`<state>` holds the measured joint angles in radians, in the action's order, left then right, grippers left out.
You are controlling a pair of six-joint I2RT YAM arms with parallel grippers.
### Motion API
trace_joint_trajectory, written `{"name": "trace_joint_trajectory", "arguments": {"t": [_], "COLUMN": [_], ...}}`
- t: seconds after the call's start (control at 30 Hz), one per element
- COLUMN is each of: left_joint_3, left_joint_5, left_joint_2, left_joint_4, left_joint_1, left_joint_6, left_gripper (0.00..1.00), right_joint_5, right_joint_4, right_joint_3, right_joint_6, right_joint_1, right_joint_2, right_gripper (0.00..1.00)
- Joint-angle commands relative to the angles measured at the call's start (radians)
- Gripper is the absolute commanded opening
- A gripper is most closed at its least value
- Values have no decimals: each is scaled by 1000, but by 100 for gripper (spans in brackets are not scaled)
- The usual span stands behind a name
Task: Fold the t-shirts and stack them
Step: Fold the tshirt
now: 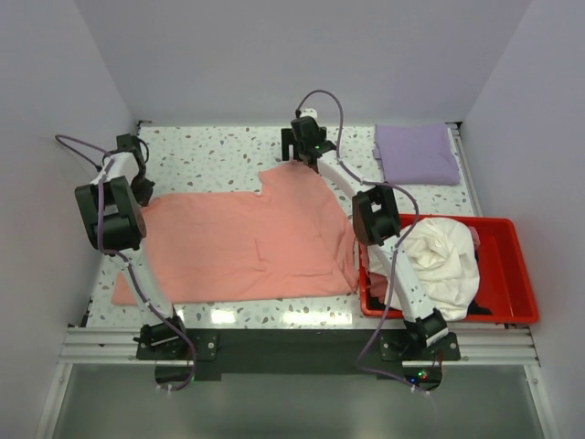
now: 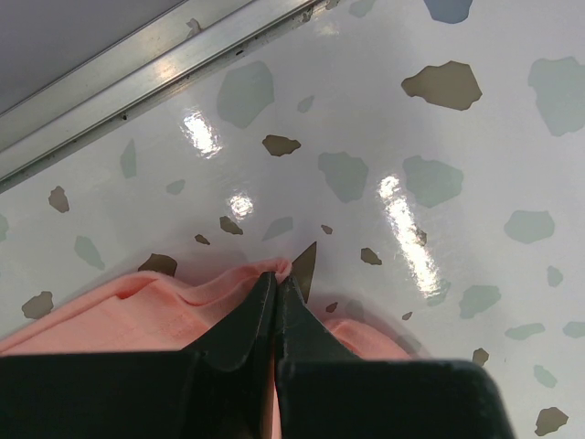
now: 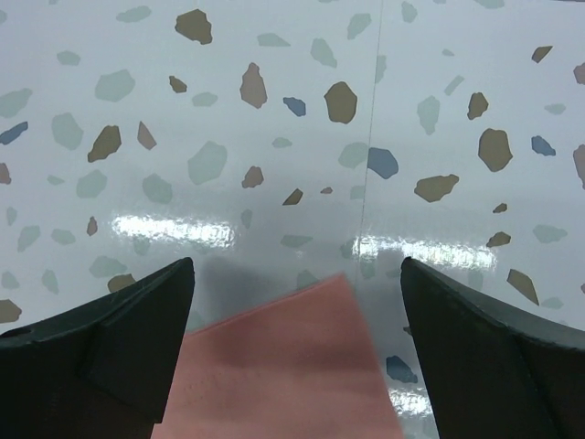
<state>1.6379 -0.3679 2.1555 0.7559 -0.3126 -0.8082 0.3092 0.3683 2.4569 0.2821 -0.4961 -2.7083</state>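
left gripper (image 2: 277, 280): we see its two fingers pressed together on a raised fold at the edge of the salmon-pink t-shirt (image 1: 256, 242), at the cloth's left end
right gripper (image 3: 297, 267): we see its jaws spread wide with nothing between them, hanging over a corner of the pink cloth at the shirt's far edge
salmon-pink t-shirt: lies unfolded and mostly flat across the left and middle of the speckled table (image 1: 210, 151)
lavender t-shirt (image 1: 417, 154): folded, alone in the table's far right corner
cream-white t-shirt (image 1: 445, 261): bunched in a heap inside the red bin (image 1: 516, 274) at the near right
dark cloth (image 1: 475, 307): a scrap shows under the white heap; we cannot tell what it is
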Motion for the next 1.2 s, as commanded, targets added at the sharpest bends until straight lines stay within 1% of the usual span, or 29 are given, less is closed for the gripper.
{"name": "trace_joint_trajectory", "arguments": {"t": [0.0, 0.2, 0.23, 0.3, 0.33, 0.4, 0.43, 0.47, 0.57, 0.67, 0.73, 0.77, 0.8, 0.97, 1.17], "left_joint_3": [-12, -15, -16, -18, -20, -20, -20, -18, -18, -16, -16, -16, -18, -44, -113], "left_joint_5": [14, 9, 9, 1, 1, 6, 10, 12, 12, 14, 17, 17, 20, 23, 58], "left_joint_2": [-36, -34, -36, -34, -34, -33, -32, -32, -32, -39, -48, -54, -57, -100, -164], "left_joint_4": [-21, -17, -17, -17, -17, -18, -18, -18, -17, -15, -15, -12, -12, -15, -47], "left_joint_1": [4, 4, 4, 6, 4, 4, 4, 4, 4, 6, 4, 4, 6, 6, 6], "left_joint_6": [4, 4, 4, 4, 4, 4, 7, 7, 9, 9, 9, 9, 9, 9, 7], "left_gripper": [0, 0, 0, 0, 0, 0, 0, 0, 0, 0, 0, 0, 0, 0, 0], "right_joint_5": [47, 64, 62, 51, 50, 39, 38, 37, 19, 10, 8, 8, 13, 21, -2], "right_joint_4": [-49, 10, 17, 23, 29, 44, 60, 64, 73, 70, 70, 70, 64, -48, -173], "right_joint_3": [31, 54, 41, 16, -7, -18, -24, -29, -55, -81, -88, -91, -110, -206, -396], "right_joint_6": [-20, -72, -70, -69, -67, -64, -64, -58, -43, -31, -31, -32, -32, -102, -135], "right_joint_1": [2, -7, -9, -9, -10, -12, -12, -13, -15, -18, -19, -19, -21, -39, -61], "right_joint_2": [-30, -39, -36, -15, -7, 2, 5, 7, 22, 45, 62, 68, 79, 192, 349], "right_gripper": [97, 90, 83, 77, 70, 63, 55, 50, 39, 34, 22, 14, 0, 0, 0]}}
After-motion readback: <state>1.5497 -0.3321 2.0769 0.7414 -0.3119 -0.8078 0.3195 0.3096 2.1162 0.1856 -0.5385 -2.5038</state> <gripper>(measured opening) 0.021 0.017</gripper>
